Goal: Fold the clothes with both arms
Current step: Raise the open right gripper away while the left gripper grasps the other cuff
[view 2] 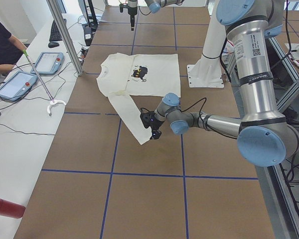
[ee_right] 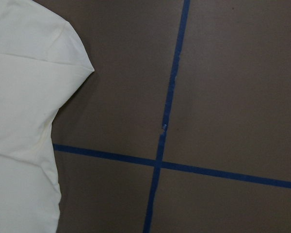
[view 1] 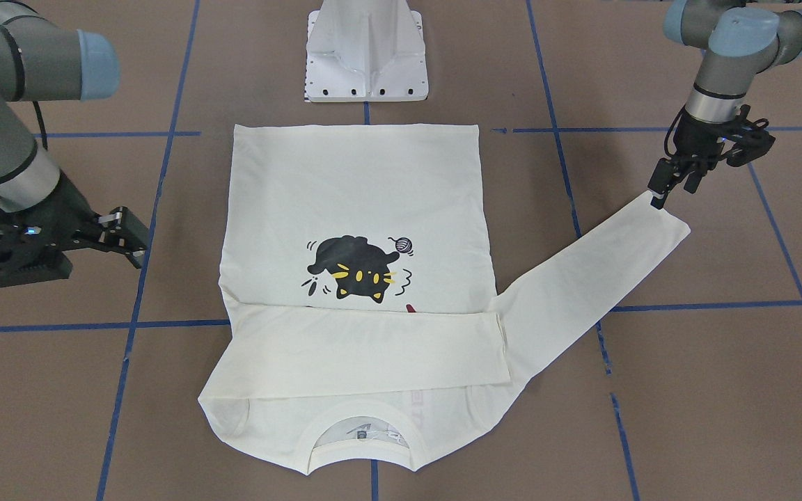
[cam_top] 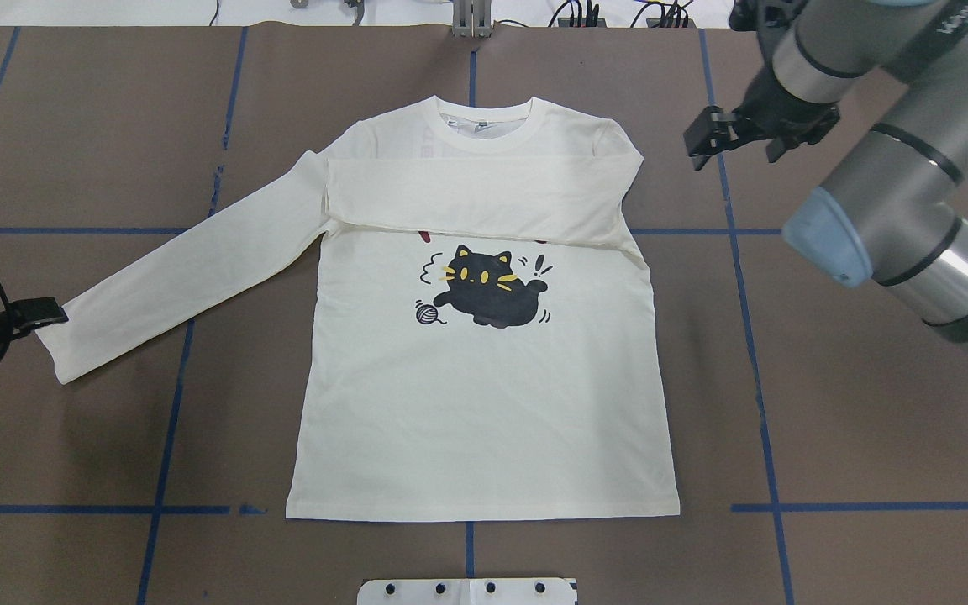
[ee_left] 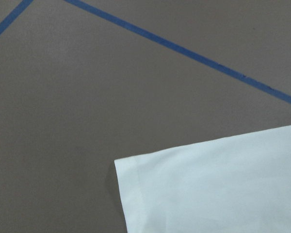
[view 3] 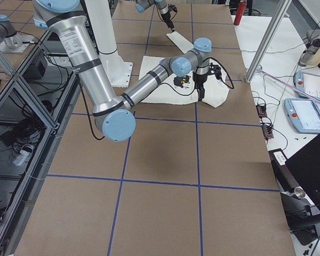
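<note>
Black left gripper [view 1: 672, 193]: fingers apart, one tip at the cuff of the outstretched left sleeve. Black right gripper [view 1: 135, 243]: fingers apart, beside the right shoulder, clear of cloth. Cream-white long-sleeved cat-print T-shirt [cam_top: 484, 403]: flat, print up, right sleeve folded across the chest, centred on the brown tabletop [cam_top: 870, 437] gridded with blue tape [cam_top: 870, 507]. White metal pedestal [view 1: 366, 49] beyond the hem.

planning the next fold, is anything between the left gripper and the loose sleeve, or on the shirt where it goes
Nothing visible does. The left gripper is at the cuff of the loose sleeve, and the shirt carries only the other sleeve, folded flat across the chest.
</note>
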You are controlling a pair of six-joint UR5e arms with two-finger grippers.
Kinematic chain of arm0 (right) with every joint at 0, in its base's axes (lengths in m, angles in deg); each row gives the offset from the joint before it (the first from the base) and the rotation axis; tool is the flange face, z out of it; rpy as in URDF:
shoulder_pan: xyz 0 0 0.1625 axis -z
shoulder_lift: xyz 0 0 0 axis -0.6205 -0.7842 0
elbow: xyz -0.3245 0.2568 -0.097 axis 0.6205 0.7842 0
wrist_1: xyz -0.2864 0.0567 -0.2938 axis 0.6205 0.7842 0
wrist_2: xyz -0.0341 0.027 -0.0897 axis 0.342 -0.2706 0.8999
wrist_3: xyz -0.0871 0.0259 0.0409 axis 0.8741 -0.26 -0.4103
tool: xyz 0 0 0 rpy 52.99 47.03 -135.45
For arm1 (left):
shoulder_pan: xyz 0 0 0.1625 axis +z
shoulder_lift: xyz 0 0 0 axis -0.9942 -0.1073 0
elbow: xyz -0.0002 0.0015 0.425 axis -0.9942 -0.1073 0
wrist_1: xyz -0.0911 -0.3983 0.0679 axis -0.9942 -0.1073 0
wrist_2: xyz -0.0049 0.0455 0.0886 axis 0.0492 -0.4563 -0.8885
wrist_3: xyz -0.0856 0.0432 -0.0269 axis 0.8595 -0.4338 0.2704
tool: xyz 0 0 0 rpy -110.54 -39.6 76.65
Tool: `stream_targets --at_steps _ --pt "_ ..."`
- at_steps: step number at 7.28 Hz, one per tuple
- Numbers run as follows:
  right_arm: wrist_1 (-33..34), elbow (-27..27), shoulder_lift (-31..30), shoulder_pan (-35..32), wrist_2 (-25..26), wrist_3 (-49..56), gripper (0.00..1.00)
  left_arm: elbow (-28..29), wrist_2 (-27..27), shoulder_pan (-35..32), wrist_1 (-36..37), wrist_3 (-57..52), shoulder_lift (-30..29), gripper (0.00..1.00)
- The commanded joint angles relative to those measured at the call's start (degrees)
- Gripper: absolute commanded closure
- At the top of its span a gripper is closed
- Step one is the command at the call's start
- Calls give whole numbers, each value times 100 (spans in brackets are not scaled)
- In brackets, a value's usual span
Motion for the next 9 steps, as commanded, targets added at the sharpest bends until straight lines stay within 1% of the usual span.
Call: stream_targets --at_steps 1,4,5,9 --pt "-26 -65 -340 -232 -328 289 0 6 -158 104 160 -120 -36 3" --pt "-35 -48 -350 -224 -294 271 0 112 -159 104 169 -613 -124 3" --pt "-35 -48 -341 -224 -285 236 0 199 -167 104 160 -614 -150 3" --pt "-35 -57 -341 -224 -285 227 0 235 -159 69 134 -623 -133 5"
